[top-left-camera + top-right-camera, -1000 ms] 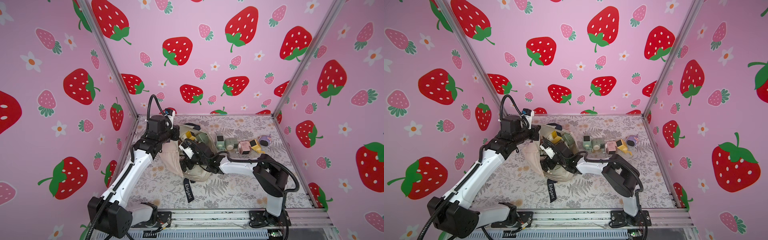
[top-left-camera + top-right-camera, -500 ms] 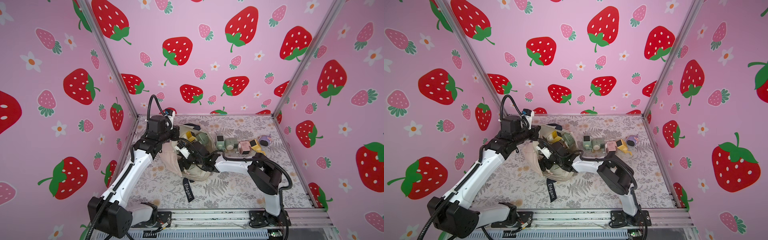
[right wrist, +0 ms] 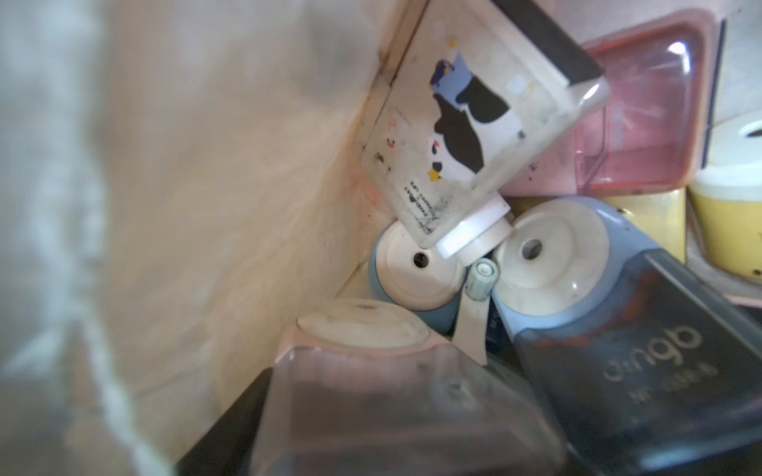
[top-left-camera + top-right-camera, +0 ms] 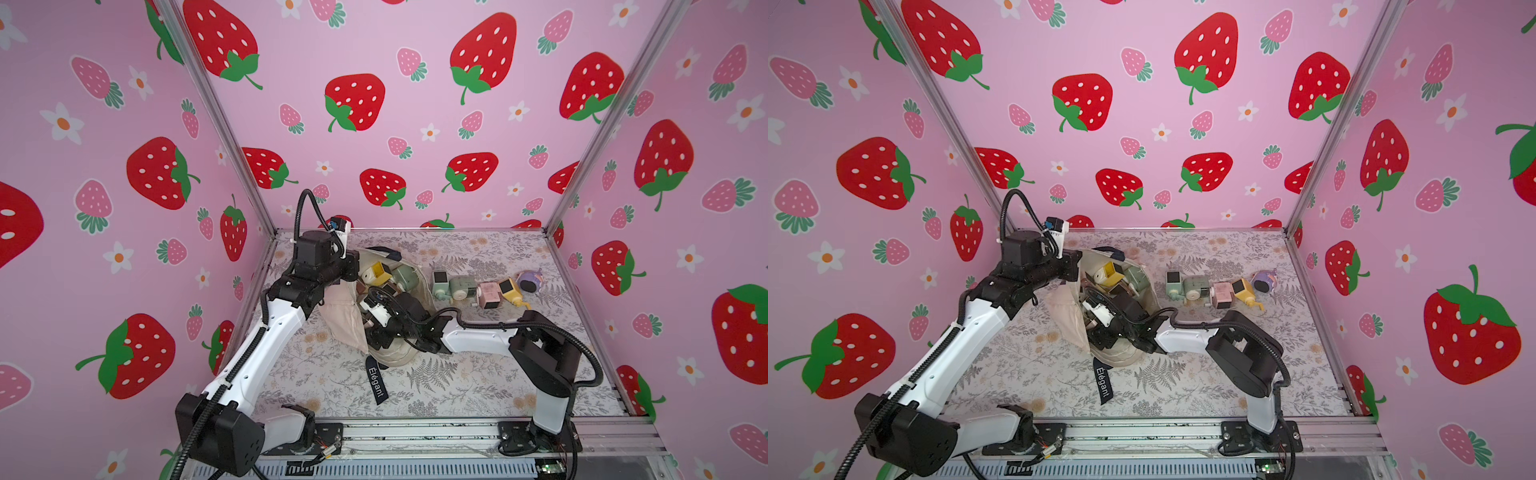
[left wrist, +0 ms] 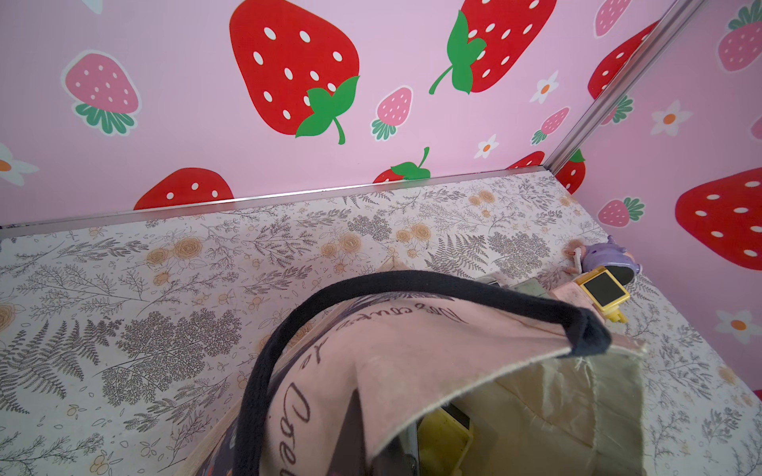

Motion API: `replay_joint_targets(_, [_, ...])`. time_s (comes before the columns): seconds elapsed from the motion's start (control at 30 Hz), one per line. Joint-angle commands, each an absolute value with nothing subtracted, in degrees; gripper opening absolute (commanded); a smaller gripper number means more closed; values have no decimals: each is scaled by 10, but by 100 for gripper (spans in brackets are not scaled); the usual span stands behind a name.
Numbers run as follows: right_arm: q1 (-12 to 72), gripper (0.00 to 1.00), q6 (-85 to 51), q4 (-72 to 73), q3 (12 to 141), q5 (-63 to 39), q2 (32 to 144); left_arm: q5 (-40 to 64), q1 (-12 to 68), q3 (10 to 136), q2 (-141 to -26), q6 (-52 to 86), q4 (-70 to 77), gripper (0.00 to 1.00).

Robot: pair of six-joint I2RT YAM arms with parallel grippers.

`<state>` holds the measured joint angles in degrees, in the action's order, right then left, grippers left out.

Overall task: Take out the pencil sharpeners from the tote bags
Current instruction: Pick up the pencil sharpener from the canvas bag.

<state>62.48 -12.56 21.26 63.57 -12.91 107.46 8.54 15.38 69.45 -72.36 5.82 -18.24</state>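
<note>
In both top views the left hand [image 4: 352, 268], pinched together on the rim of the tote bag [image 4: 343, 320], apparently propped it open for the right hand [image 4: 378, 336]. That hand was buried inside, so its grip could not be told. Five pencil sharpeners [image 4: 461, 286] lined the desk [image 4: 457, 386] to the right. The strap [image 4: 376, 384] read "Élégant". The left wrist view showed unreadable cursive on the bag. The right wrist view showed more sharpeners inside, among them a panda-stickered sharpener [image 3: 474, 136] with blurred print.

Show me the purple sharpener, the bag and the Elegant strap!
purple sharpener [image 4: 532, 276]: in a top view, on its purple body.
bag [image 4: 344, 318]: in a top view, on cream cloth.
Elegant strap [image 4: 377, 384]: in a top view, on its lettering.
</note>
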Motion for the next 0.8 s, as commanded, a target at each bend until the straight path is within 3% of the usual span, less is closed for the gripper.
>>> replay_joint_targets(0.0, [615,69,-117,195,623,-93,1067,92,152,709,-701,52,-139,0])
replay_joint_targets(0.47, [614,58,-106,251,569,-73,1029,91,151,710,-702,52,-140,0])
replay_joint_targets(0.77, [611,56,-101,268,537,-64,986,92,152,709,-701,53,-139,0])
